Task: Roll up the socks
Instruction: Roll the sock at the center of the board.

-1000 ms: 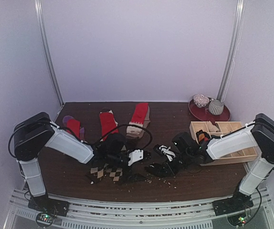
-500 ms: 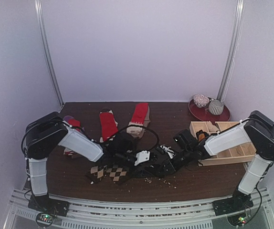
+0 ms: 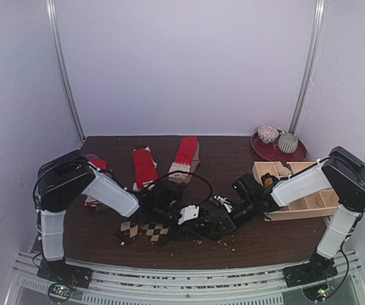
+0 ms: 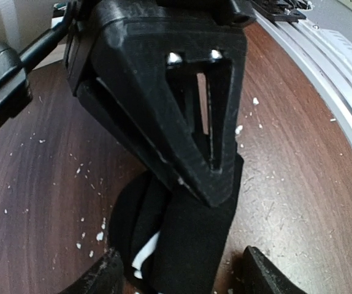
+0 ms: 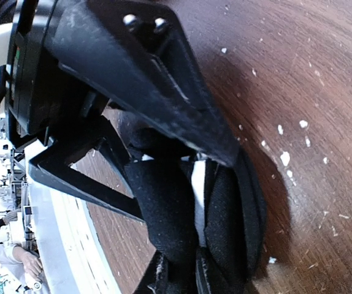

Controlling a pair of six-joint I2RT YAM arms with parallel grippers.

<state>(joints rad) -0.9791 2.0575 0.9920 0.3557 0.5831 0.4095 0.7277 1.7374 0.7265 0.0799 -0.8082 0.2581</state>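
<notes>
A black sock with a white stripe (image 4: 191, 245) lies bunched on the brown table between both grippers, near the front middle (image 3: 209, 227). My left gripper (image 4: 182, 278) is open, its fingertips (image 4: 102, 277) straddling the sock. My right gripper (image 5: 185, 278) is shut on a fold of the black sock (image 5: 164, 208). In the top view the left gripper (image 3: 194, 222) and right gripper (image 3: 224, 221) almost touch. A brown-and-beige argyle sock (image 3: 145, 230) lies flat left of them. Two red socks (image 3: 144, 166) (image 3: 185, 155) and a red-and-purple one (image 3: 96, 166) lie further back.
A pale wooden grid tray (image 3: 297, 213) stands at the right behind my right arm. A dark red plate (image 3: 278, 152) with two patterned bowls sits at the back right. White crumbs are scattered over the table (image 4: 298, 153). A metal rail (image 3: 170, 279) runs along the near edge.
My left gripper has moved right, off the argyle sock, to the black sock. My right gripper has barely moved, and both now meet at the black sock.
</notes>
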